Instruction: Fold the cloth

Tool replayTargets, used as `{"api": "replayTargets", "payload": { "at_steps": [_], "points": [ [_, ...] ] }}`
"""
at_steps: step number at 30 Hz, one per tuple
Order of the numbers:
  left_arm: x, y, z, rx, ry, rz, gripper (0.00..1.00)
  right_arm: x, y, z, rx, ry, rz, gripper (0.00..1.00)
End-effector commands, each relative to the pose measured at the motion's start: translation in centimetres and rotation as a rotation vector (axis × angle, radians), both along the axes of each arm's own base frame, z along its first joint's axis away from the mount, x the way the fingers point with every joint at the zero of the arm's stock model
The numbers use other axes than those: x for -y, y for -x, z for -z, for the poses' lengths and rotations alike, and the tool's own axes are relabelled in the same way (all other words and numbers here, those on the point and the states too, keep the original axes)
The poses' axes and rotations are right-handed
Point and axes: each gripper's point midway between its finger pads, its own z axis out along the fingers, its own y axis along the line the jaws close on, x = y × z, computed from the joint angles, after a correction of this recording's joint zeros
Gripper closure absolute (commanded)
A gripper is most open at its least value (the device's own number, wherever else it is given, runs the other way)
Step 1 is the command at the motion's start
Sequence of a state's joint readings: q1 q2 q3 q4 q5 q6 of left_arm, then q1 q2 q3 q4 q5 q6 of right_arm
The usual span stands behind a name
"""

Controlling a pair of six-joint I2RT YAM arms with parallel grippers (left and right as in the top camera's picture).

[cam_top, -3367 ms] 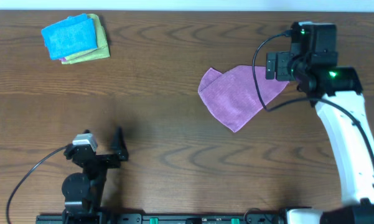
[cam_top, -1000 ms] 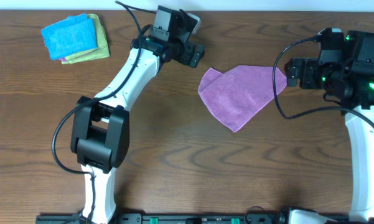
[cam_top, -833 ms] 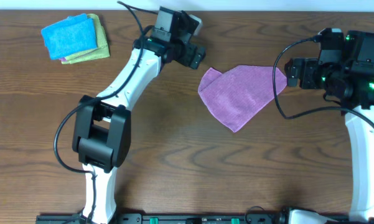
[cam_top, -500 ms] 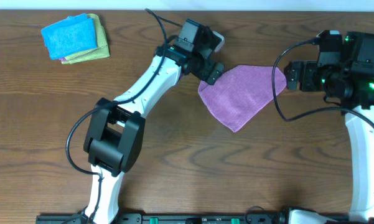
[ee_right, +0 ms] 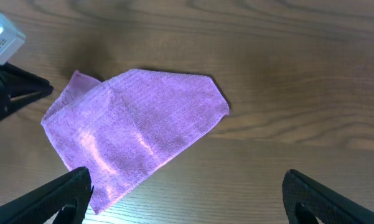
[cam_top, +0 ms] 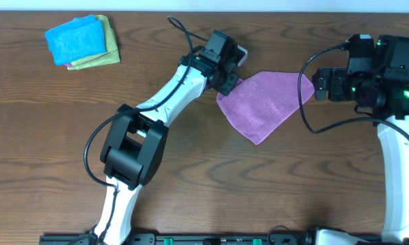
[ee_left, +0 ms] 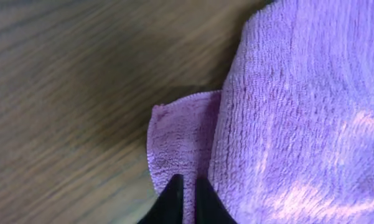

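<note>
Movement came from your left arm: it was parked at the near edge of the bench [cam_top: 190,184] a few seconds back, then swung out over the far side and came down above the purple cloth [cam_top: 265,102]. The left gripper [cam_top: 232,82] hovered over the cloth's far-left corner, right where a small single-layer flap [ee_left: 174,143] poked out from under the thicker folded layer. In the left wrist view its fingers [ee_left: 174,190] were drawn almost together with only a slit between them, tips over that flap. Whether they had fabric pinched, you couldn't tell.

Your right gripper [cam_top: 320,80] had backed off to the right and hung just beside the cloth's far-right corner, fingers [ee_right: 81,177] spread wide, holding nothing.

That reads as a handover: the right side looked done, and the left corner was lined up for the next fold.

The cloth lay on the far right-hand part of the bench, between the two grippers. Its broad edge ran left to right along the far side, which looked like its long axis, and it narrowed to a point aimed at the near side.
</note>
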State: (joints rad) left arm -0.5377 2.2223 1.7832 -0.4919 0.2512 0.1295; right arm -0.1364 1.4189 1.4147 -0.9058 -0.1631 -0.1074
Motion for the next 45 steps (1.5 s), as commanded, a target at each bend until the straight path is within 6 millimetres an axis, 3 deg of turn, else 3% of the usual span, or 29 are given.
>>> {"api": "replayTargets", "payload": {
  "at_steps": [1, 4, 7, 13, 27, 45],
  "points": [
    [0.6, -0.6, -0.7, -0.020, 0.056, -0.062, 0.94, 0.3, 0.2, -1.0, 0.026, 0.016, 0.000, 0.03],
    [1.8, -1.7, -1.4, 0.026, 0.114, -0.051, 0.94, 0.3, 0.2, -1.0, 0.026, 0.016, 0.000, 0.03],
    [2.1, -2.4, -0.5, 0.044, 0.121, -0.054, 0.94, 0.3, 0.2, -1.0, 0.026, 0.017, 0.000, 0.03],
    [2.1, -2.3, 2.0, 0.013, 0.102, -0.055, 0.94, 0.3, 0.2, -1.0, 0.026, 0.016, 0.000, 0.03],
    [2.1, -2.3, 2.2, 0.009, 0.100, -0.055, 0.94, 0.3, 0.2, -1.0, 0.027, 0.017, 0.000, 0.04],
    [1.9, -2.2, 5.4, -0.027, 0.070, -0.060, 0.94, 0.3, 0.2, -1.0, 0.025, 0.016, 0.000, 0.05]
  ]
}}
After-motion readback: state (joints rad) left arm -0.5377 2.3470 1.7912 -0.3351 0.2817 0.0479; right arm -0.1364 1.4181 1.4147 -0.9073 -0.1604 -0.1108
